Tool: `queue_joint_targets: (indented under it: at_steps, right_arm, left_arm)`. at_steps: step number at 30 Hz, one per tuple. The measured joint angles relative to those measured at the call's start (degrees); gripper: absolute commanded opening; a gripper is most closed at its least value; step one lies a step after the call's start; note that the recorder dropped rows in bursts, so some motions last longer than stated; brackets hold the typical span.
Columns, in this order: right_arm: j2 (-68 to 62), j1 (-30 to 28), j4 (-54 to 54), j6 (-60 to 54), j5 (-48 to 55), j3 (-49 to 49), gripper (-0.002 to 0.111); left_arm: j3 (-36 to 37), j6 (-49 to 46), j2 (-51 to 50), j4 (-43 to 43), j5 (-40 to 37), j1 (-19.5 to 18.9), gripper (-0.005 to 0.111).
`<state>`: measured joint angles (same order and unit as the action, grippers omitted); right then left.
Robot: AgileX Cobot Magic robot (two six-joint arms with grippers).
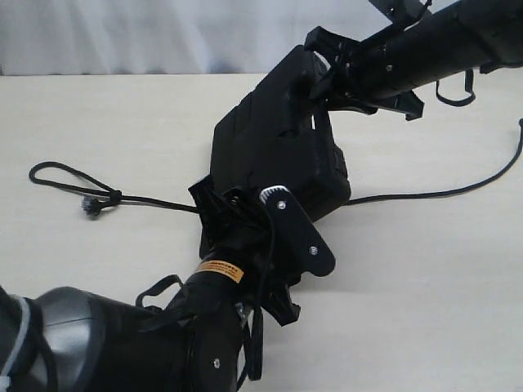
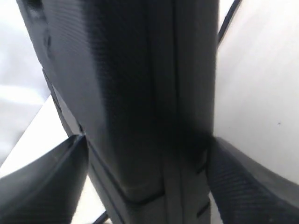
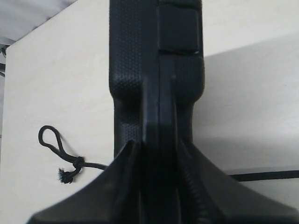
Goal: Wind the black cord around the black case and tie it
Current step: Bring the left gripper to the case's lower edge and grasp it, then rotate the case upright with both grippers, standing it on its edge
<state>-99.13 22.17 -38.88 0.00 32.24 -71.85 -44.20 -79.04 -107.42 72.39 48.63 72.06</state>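
The black case (image 1: 278,147) is held off the table at a tilt by my right gripper alone. My left gripper (image 1: 241,200) is still part open around its near lower end; in the left wrist view the case (image 2: 140,93) fills the gap, and both fingers (image 2: 252,186) of that gripper (image 2: 147,182) stand open on either side of it. My right gripper (image 1: 323,73) is shut on the far upper end, pinching a thin edge of the case (image 3: 156,70) between the jaws of this gripper (image 3: 159,149). The black cord (image 1: 155,198) lies on the table and runs beneath the case. Its knotted loop with the frayed tip (image 3: 56,144) lies off to the left.
The cord's other length (image 1: 441,194) trails right across the pale tabletop (image 1: 425,269) toward its right edge. A grey curtain (image 1: 163,33) hangs behind the table. The left arm's bulky body (image 1: 122,343) fills the near left corner.
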Motion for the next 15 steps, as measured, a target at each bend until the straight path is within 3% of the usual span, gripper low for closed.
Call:
queue_joint_targets:
  at_steps: [5, 15]
  right_arm:
    - [0.0, 0.0, -0.3, 0.0, 0.0, 0.0, 0.004]
    - [0.1, 0.0, -0.6, 0.0, -0.2, -0.1, 0.004]
  left_arm:
    - [0.0, 8.4, -2.9, -1.7, 2.6, 0.0, 0.068]
    - [0.0, 9.7, -2.9, -1.4, 3.3, 0.0, 0.068]
